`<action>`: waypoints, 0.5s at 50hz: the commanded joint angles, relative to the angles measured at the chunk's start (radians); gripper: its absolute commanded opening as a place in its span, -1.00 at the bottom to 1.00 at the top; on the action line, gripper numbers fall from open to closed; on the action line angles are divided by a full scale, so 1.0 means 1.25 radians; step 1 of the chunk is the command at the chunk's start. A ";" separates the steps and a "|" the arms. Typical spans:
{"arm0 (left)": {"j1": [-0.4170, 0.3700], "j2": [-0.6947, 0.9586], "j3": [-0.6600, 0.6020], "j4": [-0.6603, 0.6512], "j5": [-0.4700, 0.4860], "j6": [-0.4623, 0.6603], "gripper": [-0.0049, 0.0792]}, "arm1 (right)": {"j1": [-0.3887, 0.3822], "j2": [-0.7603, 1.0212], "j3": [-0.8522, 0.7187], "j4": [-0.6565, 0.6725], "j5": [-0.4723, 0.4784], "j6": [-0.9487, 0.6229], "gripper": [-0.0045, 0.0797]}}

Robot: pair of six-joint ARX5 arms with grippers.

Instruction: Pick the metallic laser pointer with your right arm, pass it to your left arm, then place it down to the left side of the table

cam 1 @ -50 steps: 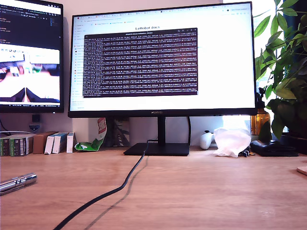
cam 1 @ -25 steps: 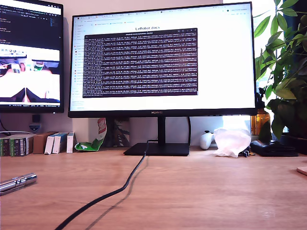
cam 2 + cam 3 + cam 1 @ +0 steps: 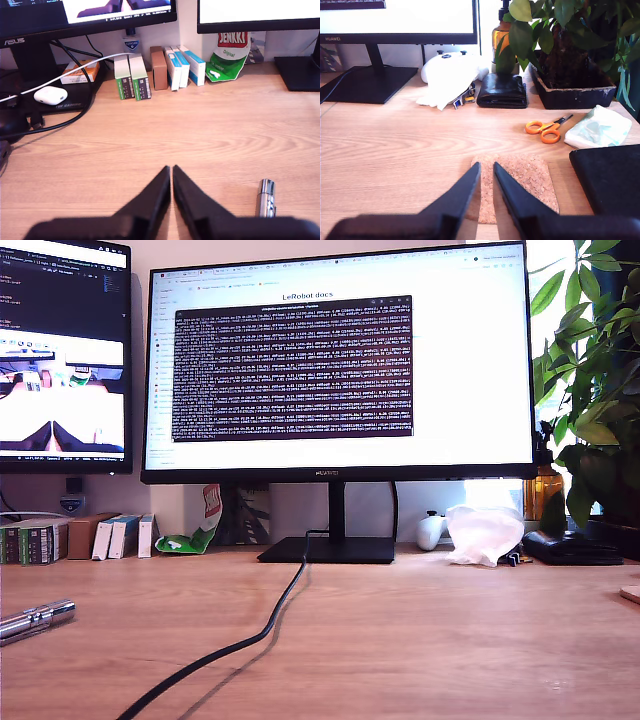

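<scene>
On the worktop (image 3: pixel 420 640), at the far edge of the exterior view's left, lies the metallic laser pointer (image 3: pixel 35 620): a shiny chrome-silver cylinder with ridged bands near its end, lying on its side, part of it cut off by the frame. The first wrist view shows only its flat-capped end (image 3: pixel 265 197), resting on the light wood grain just beside my first gripper (image 3: pixel 171 172) but not touching it. That gripper's black pointed jaws are almost together, with only a thin slit between the tips, and nothing is held between them. My second gripper (image 3: pixel 486 170) is well apart from the pointer, above a cork mat (image 3: pixel 520 187); its jaws stand a narrow gap apart and hold nothing. Neither gripper shows in the exterior view. A black cable (image 3: pixel 240 640) runs across the worktop from the monitor stand (image 3: pixel 330 550), clear of the pointer. Small boxes (image 3: pixel 132 77) stand in a row against the wall behind it. Orange scissors (image 3: pixel 545 130) lie beyond the cork mat.
</scene>
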 commanded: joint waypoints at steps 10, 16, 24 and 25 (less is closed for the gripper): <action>0.023 -0.006 -0.027 -0.004 0.017 0.001 -0.91 | 0.003 -0.005 -0.005 0.007 0.000 0.003 -0.72; 0.107 -0.006 -0.027 -0.004 0.020 -0.005 -0.91 | 0.003 -0.005 -0.005 0.006 -0.001 0.003 -0.72; 0.197 -0.006 -0.027 -0.005 0.077 0.002 -0.91 | 0.003 -0.005 -0.005 0.007 0.000 0.003 -0.72; 0.204 -0.006 -0.027 -0.005 0.094 0.005 -0.91 | 0.003 -0.005 -0.005 0.006 0.000 0.003 -0.72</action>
